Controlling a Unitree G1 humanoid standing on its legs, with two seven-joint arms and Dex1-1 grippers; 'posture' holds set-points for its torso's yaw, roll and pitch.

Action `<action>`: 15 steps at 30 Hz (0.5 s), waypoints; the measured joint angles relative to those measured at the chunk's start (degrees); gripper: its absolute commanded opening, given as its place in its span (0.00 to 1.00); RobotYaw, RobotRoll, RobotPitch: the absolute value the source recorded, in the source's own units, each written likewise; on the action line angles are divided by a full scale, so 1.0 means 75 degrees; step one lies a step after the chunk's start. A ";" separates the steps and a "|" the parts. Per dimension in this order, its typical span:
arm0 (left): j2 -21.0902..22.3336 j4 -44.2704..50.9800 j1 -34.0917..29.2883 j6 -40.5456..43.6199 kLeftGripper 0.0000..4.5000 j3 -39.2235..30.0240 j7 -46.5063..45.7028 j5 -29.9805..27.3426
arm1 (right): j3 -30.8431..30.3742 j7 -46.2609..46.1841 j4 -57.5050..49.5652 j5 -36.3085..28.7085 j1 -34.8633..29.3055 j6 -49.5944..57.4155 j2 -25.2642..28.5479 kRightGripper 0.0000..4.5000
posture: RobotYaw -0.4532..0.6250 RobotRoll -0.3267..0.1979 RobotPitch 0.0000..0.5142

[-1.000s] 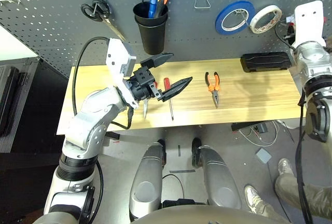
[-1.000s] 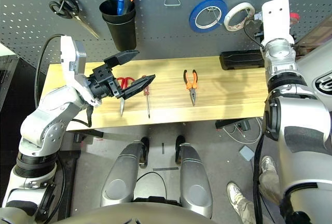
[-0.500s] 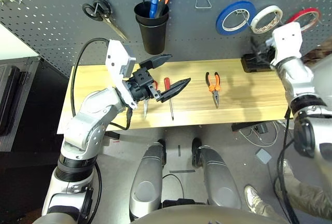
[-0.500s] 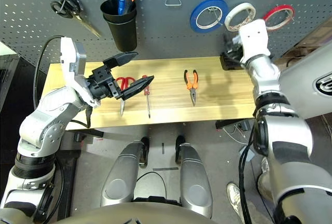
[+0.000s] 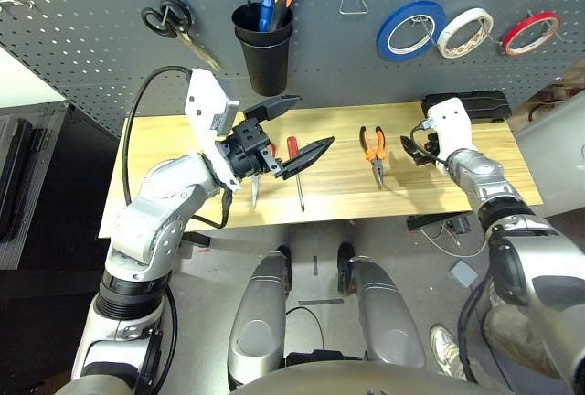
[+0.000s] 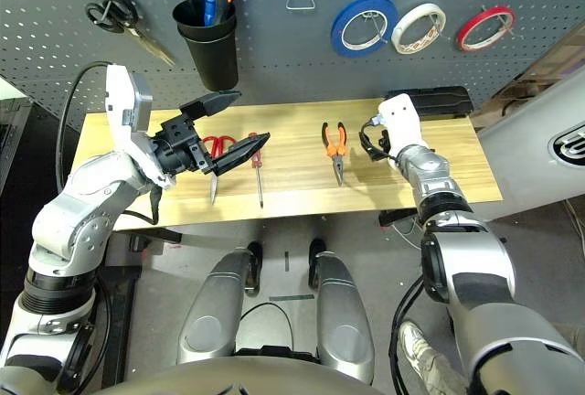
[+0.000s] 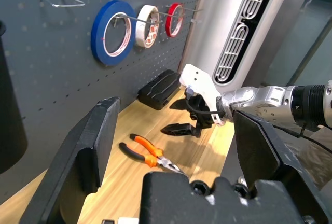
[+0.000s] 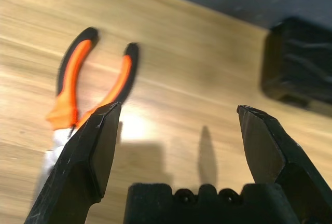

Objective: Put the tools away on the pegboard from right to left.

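Behind the wooden table [image 5: 439,180] hangs the dark grey pegboard [image 5: 110,38], with the red tape ring [image 5: 531,32] on a hook at its far right, beside the white tape roll [image 5: 464,32] and blue tape roll [image 5: 410,30]. On the table lie the pliers [image 5: 374,150], the screwdriver [image 5: 297,168] and the red-handled scissors [image 6: 216,159]. The right gripper [image 8: 176,130] hovers low just right of the pliers, fingers spread wide, empty. The left gripper [image 5: 291,130] hangs over the scissors, also wide apart and holding nothing.

Red tape ring [image 5: 531,32] hangs on pegboard [image 5: 91,38].
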State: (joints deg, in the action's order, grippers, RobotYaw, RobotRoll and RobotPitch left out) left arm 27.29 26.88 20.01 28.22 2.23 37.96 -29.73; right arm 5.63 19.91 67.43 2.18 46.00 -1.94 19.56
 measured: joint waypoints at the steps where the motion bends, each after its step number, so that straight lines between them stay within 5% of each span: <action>1: 0.0002 0.0000 0.0000 0.0002 1.00 -0.0001 -0.0003 0.0006 | 0.0014 -0.0031 -0.0014 -0.0055 0.0051 0.0209 -0.0064 0.99 | 0.67 0.62 0.55; 15: 0.0137 0.0000 -0.0005 0.0041 1.00 -0.0002 -0.0004 0.0061 | 0.0506 -0.0671 0.0049 -0.0729 0.0770 0.2390 -0.0725 0.99 | 0.67 0.62 0.55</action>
State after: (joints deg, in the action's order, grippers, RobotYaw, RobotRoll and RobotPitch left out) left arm 28.32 26.88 19.97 28.53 2.22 37.93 -29.27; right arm 9.43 14.88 67.79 -3.29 51.78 15.98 14.13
